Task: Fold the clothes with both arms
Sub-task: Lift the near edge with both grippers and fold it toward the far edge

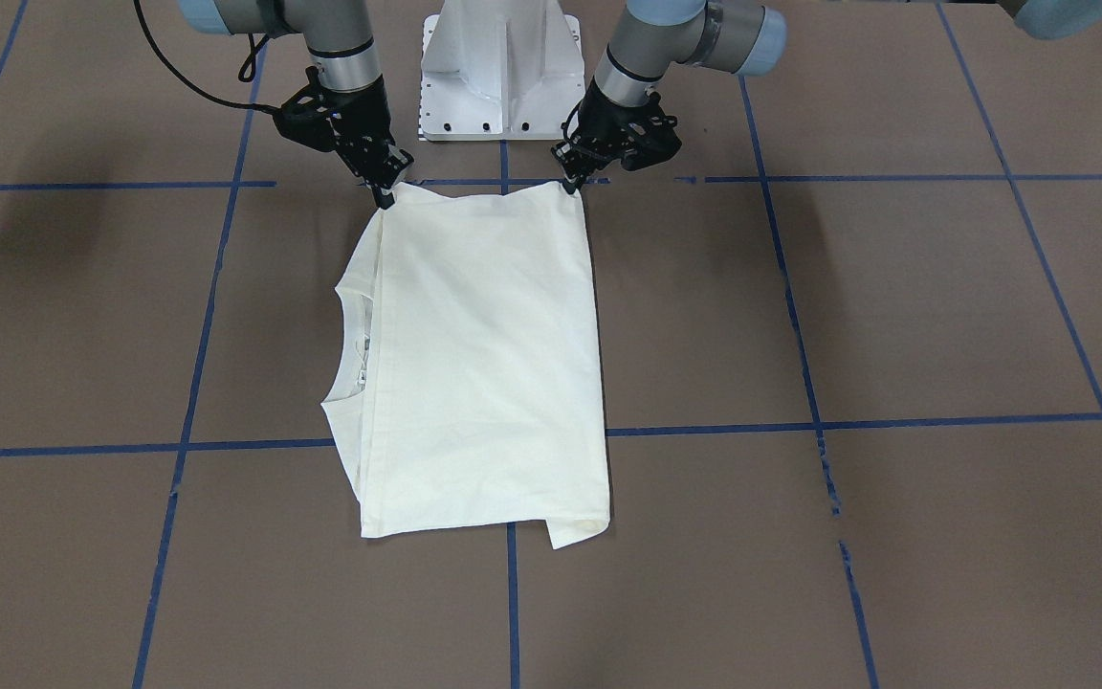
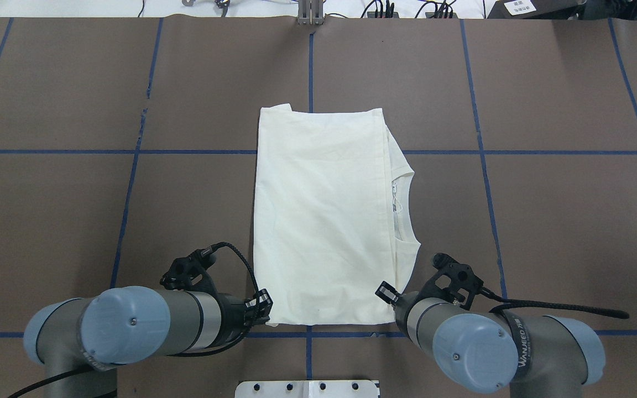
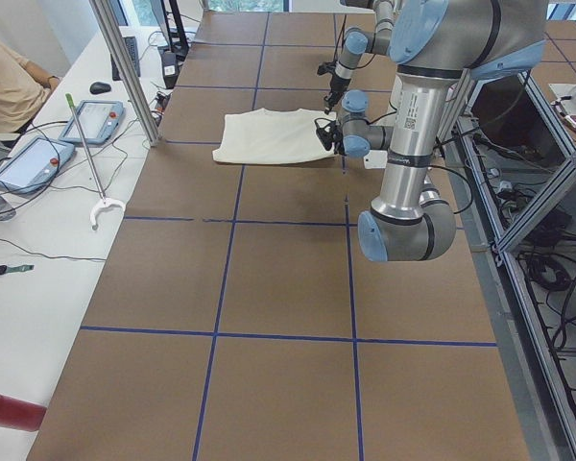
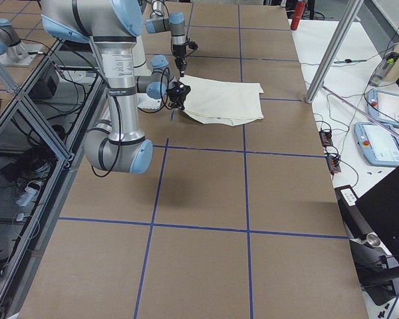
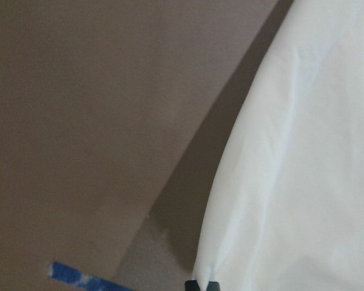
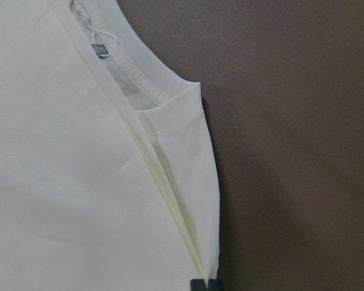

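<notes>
- Nearest the overhead camera, along the bottom of the frame, I see the blue-capped joints of the left arm (image 2: 125, 326) and the right arm (image 2: 479, 348). Both reach forward and low, wrists angled down to the bench (image 2: 545, 221).
- The shirt (image 1: 484, 373) lies flat at the centre of the front view as a tall rectangle, plain side up, with no print showing.
- Its sides are already folded in. A long panel covers most of it, and the collar (image 1: 352, 349) peeks out at the left edge of that view.
- A small flap (image 1: 570, 534) sticks out at the lower right corner, so the edge there is not tidy.
- The left end effector (image 1: 572, 182) is at the shirt's upper right corner in the front view. Its wrist view shows the tips closed together, with cloth puckered between them.
- The right end effector (image 1: 385, 196) is at the upper left corner, likewise pinched onto the shirt's edge.
- Both held corners sit just above the bench, barely lifted.
- I judge the lengthwise folds done and the cross fold left: carry this held edge over to the opposite one, then release.
</notes>
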